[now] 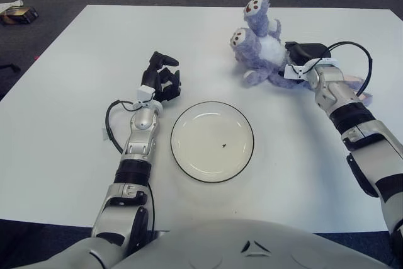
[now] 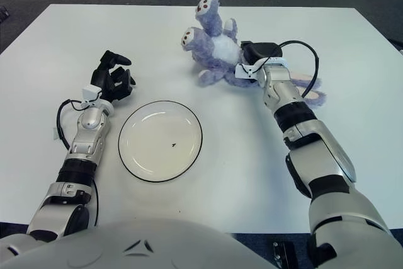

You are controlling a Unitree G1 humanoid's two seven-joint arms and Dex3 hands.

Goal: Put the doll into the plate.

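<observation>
Right hand (image 1: 302, 55), fingers grasping the purple plush doll (image 1: 259, 48) beyond the empty white plate (image 1: 212, 141), readies transfer; left hand (image 1: 162, 79), fingers clenched, idles beside the plate.

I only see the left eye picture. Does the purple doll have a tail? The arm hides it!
Observer: None that I can see. In the right eye view the doll has long ears lying on the table beyond the right arm; the right hand is at the doll's body.
Operator: Are they hanging off the table?
Observer: No. There the table shows its right edge, and the ears lie inside it.
Operator: Anything on the floor?
Observer: A small dark thing below the near edge; I cannot tell what.
</observation>
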